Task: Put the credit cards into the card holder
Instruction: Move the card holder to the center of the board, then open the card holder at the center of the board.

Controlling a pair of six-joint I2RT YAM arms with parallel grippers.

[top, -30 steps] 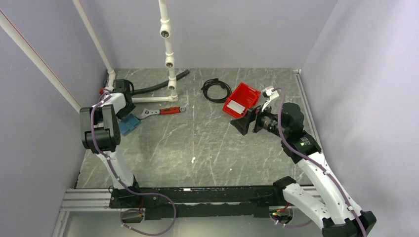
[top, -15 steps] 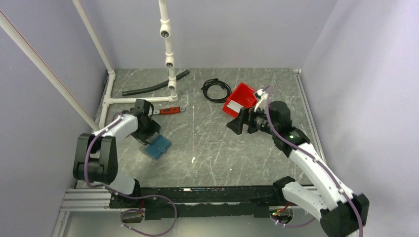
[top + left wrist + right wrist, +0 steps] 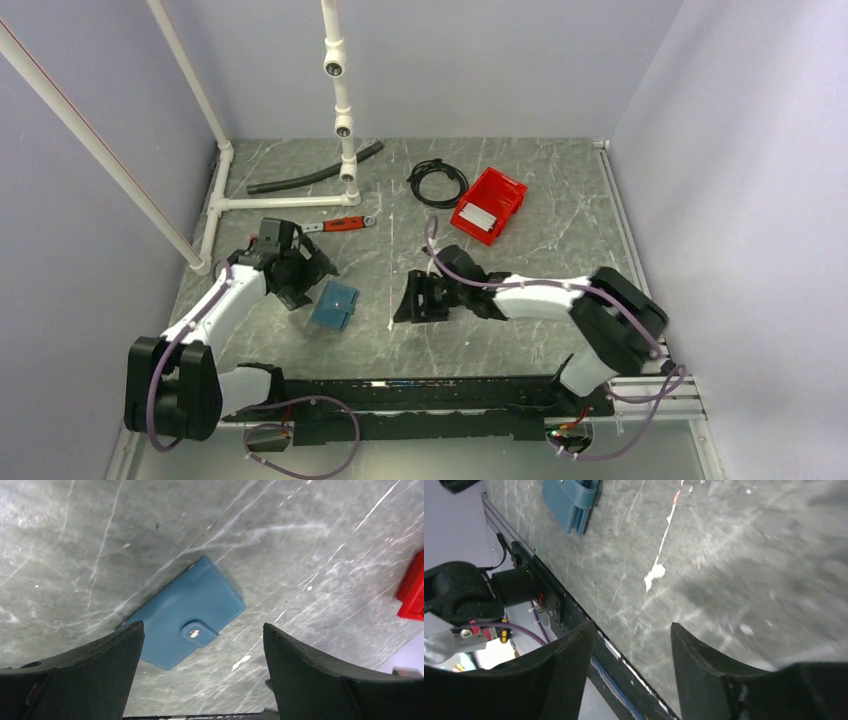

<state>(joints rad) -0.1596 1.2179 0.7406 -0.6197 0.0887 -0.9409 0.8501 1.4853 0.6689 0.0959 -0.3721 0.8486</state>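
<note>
- Two arms rise from a black rail [image 3: 400, 395] along the near edge of the grey marbled surface [image 3: 520, 270].
- The right pincer [image 3: 418, 300] hangs low over the near middle of the surface. Its fingers are spread with nothing between them. Its own camera shows bare stone and a white fleck [image 3: 654, 575] beneath.
- The card holder [image 3: 334, 304] is a flat blue sleeve with its snap tab facing up. It lies on the surface to the left of the right pincer and apart from it.
- The left pincer [image 3: 310, 278] hovers just to the far left of the card holder, fingers spread wide and gripping nothing. In its wrist view the holder shows between the two fingers, lying down on the stone below them.
- Farther back, left of centre, a red-handled wrench [image 3: 335, 225] lies on the surface.
- Right of centre and farther still sits a red bin [image 3: 505, 190]. One white credit card [image 3: 478, 217] lies inside it at the near end.
- A coiled black cable [image 3: 437, 183] lies just left of the bin.
- At the far left a black hose [image 3: 300, 179] rests beside a white pipe frame [image 3: 343, 125].
</note>
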